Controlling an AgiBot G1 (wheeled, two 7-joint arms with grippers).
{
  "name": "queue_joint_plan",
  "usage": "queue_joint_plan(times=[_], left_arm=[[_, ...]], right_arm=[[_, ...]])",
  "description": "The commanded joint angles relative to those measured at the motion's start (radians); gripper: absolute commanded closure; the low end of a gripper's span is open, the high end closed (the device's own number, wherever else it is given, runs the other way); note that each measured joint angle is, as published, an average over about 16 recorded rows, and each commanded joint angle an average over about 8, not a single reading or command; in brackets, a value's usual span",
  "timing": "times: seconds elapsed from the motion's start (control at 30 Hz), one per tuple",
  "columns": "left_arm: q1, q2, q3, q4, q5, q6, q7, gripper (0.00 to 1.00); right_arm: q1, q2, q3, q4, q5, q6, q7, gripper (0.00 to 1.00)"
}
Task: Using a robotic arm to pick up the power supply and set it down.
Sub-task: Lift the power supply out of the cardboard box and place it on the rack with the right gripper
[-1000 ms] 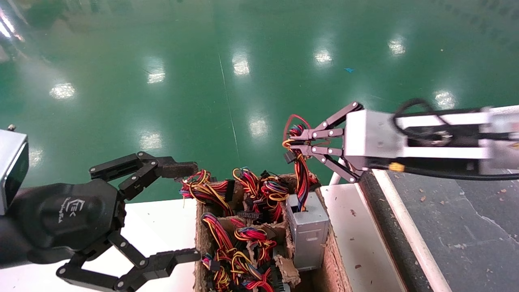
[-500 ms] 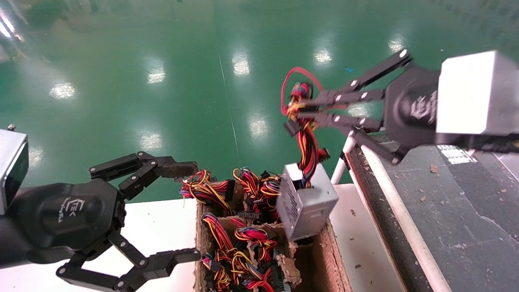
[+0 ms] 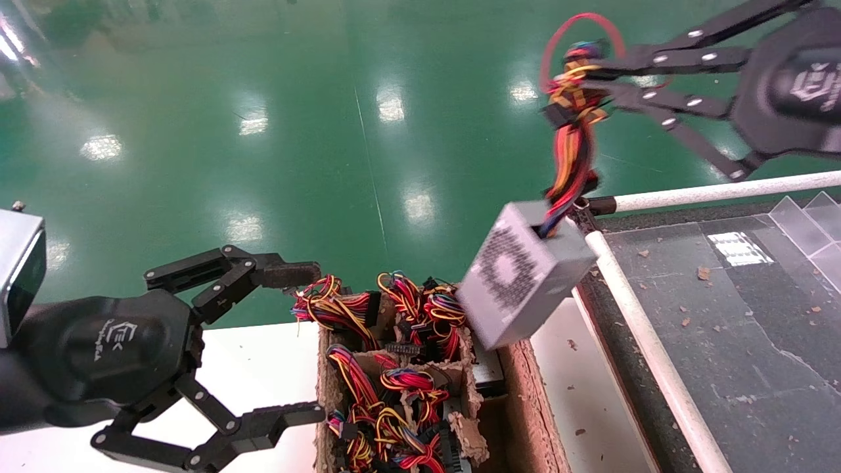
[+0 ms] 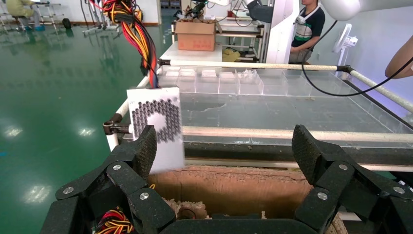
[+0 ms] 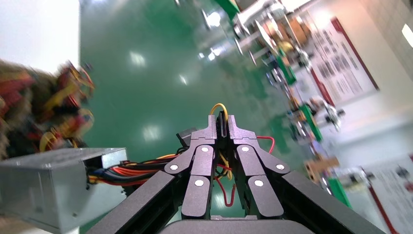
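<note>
The power supply (image 3: pixel 522 276), a grey metal box with a perforated vent face, hangs tilted in the air over the far right corner of the cardboard box (image 3: pixel 525 394). It dangles from its red, yellow and orange wire bundle (image 3: pixel 573 151). My right gripper (image 3: pixel 581 62), at the top right of the head view, is shut on the top of that bundle. In the right wrist view, wires are pinched between the closed fingers (image 5: pixel 221 122) and the power supply (image 5: pixel 48 190) hangs below. My left gripper (image 3: pixel 302 345) stands open and empty beside the box's left side; the left wrist view shows the power supply (image 4: pixel 158 122) beyond it.
The cardboard box holds several more wire bundles (image 3: pixel 394 387) in pulp dividers on a white table (image 3: pixel 256 368). To the right lies a dark conveyor surface (image 3: pixel 736 315) framed by white rails (image 3: pixel 631 309), with clear dividers (image 3: pixel 805 223) at its far end. Green floor lies beyond.
My right gripper has risen and moved right, pulling the power supply by its wires up out of the box; the supply now swings tilted. The left arm has not moved.
</note>
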Motion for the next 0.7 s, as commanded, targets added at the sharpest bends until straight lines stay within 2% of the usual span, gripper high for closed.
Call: queue_joint_plan(times=[0.03,0.17,0.43,0.7], left_arm=[[0.0,0.0,0.0,0.0,0.0,0.0,0.0,0.0],[0.0,0.0,0.0,0.0,0.0,0.0,0.0,0.0],[0.0,0.0,0.0,0.0,0.0,0.0,0.0,0.0],[0.0,0.0,0.0,0.0,0.0,0.0,0.0,0.0]], right_arm=[[-0.009,0.019,0.012,-0.001,-0.005,0.015,-0.006,1.0],[-0.038,0.069,0.031,-0.005,-0.063,0.086,-0.006,1.0],[-0.133,0.148,0.051,-0.006,-0.235,0.304,0.058,1.0],[-0.213,0.168,0.042,-0.011,-0.307,0.39,0.096,1.0]])
